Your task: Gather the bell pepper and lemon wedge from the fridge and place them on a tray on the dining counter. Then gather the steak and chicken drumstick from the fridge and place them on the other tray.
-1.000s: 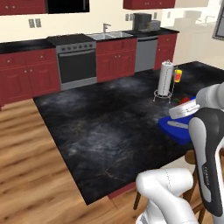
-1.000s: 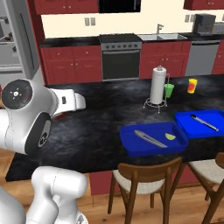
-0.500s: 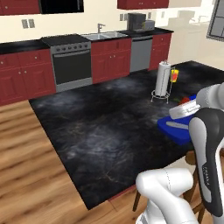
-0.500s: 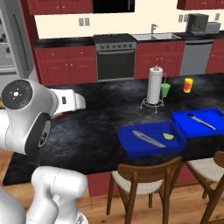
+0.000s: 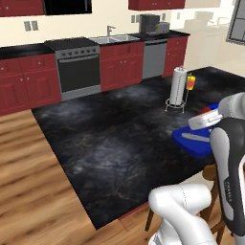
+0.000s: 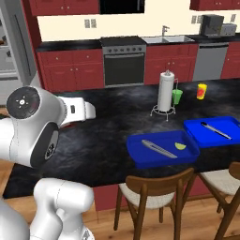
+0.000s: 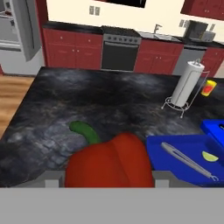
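Observation:
A red bell pepper (image 7: 109, 164) with a green stem sits between the jaws of my gripper (image 7: 109, 183), which is shut on it above the dark dining counter (image 7: 65, 109). To its right lies a blue tray (image 7: 175, 151) holding a lemon wedge (image 7: 210, 156) and a metal utensil. From the right base view the same tray (image 6: 136, 152) with the lemon wedge (image 6: 180, 146) sits beside a second blue tray (image 6: 234, 124). My hand (image 6: 77, 110) hangs left of both. The steak and chicken drumstick are out of view.
A paper towel holder (image 6: 165, 91), a green cup (image 6: 176, 96) and a yellow bottle (image 6: 201, 91) stand behind the trays. Wooden chairs (image 6: 154, 187) line the counter's near edge. The fridge (image 6: 11, 47) stands at the far left, the stove (image 6: 124, 61) straight behind.
The whole picture has shifted slightly as the base moves. The arm has begun to swing slightly right with the bell pepper still in the gripper.

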